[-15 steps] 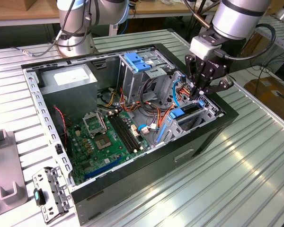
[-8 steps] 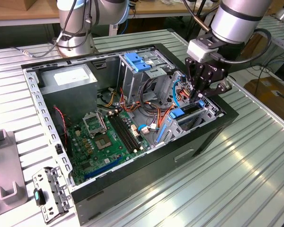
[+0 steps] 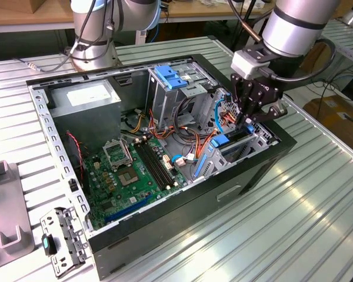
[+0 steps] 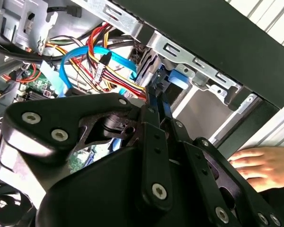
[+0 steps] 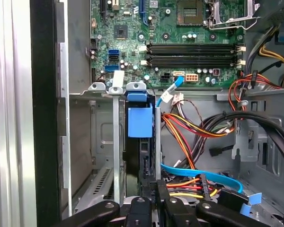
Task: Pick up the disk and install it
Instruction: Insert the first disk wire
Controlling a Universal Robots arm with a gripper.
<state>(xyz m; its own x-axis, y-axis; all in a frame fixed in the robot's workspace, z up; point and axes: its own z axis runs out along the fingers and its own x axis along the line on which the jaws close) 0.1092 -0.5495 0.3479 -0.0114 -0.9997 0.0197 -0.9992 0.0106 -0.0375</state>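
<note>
Blue-framed flat dark disk (image 5: 140,122) is sitting upright in its metal bay slot (image 5: 114,142), black gripper (image 5: 154,198) clamping its edge; slight tilt risks jamming against the rails.

Matt black metal gripper (image 3: 254,115); just below it, the disk (image 5: 139,122) in smooth, bright blue plastic carrier; around it, dull grey sheet-metal bay (image 5: 114,142); beneath all, ribbed, glossy aluminium table (image 3: 294,211).
</note>
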